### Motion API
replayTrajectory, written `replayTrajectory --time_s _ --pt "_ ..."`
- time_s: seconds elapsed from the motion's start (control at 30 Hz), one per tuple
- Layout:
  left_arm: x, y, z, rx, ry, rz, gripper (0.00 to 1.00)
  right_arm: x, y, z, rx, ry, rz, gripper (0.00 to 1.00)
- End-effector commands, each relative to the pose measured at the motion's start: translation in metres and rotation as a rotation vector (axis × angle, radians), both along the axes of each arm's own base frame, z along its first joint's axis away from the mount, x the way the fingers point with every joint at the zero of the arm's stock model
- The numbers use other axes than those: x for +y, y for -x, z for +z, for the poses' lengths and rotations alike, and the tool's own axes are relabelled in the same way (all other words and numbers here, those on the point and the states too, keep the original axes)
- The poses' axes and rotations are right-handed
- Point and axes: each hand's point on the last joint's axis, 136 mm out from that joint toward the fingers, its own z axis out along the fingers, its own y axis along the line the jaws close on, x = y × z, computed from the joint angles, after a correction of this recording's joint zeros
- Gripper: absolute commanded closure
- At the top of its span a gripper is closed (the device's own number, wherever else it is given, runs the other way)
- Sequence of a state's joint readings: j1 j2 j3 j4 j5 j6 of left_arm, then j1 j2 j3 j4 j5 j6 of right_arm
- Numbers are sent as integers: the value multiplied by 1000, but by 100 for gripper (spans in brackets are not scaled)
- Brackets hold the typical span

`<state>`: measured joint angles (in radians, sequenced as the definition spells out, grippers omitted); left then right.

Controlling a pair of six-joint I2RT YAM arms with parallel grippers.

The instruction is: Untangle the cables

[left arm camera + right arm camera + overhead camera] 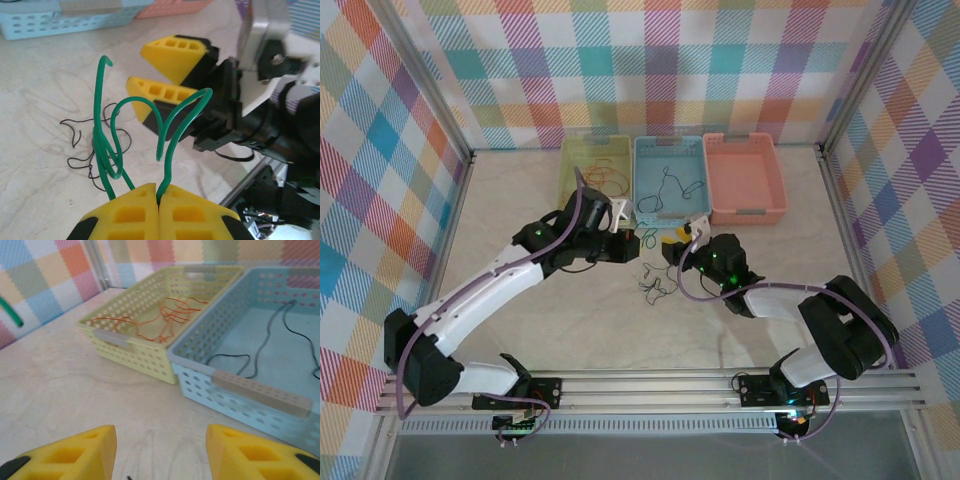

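My left gripper (159,201) is shut on a green cable (172,127), which rises from between the yellow fingers and loops in the air above the table. Facing it at a short distance, my right gripper (150,75) stands open with nothing between its fingers (75,455). The tip of the green cable (12,312) shows at the left edge of the right wrist view. A thin black cable (95,145) (655,285) lies in loose curls on the table below, between the two grippers. From above, the left gripper (632,245) and the right gripper (672,240) meet in front of the baskets.
Three baskets stand in a row at the back. The yellow-green basket (125,347) holds orange cables (170,315). The blue basket (200,380) holds a black cable (260,355). The pink basket (745,178) is on the right. Checked walls enclose the table.
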<state>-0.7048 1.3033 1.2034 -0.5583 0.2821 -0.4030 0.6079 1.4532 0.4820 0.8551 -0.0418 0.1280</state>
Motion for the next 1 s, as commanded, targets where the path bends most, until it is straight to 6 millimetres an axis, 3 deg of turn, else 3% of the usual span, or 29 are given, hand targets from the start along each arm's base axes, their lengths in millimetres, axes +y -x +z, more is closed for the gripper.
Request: replayTrajectory --time_s 0.0,0.4,0.63,0.83,0.97 --pt "-1 16 8 -29 59 -54 100 12 20 34 -149 -48 143 49" --pt "19 76 53 -59 319 -115 100 34 88 95 -337 -134 484 47" --pt "29 105 60 -138 326 -242 100 29 111 125 -339 -74 549 46" --pt "25 101 54 -196 305 -280 100 35 137 138 -310 11 729 46" --pt "19 101 59 -230 326 -320 100 37 137 140 -254 46 752 46"
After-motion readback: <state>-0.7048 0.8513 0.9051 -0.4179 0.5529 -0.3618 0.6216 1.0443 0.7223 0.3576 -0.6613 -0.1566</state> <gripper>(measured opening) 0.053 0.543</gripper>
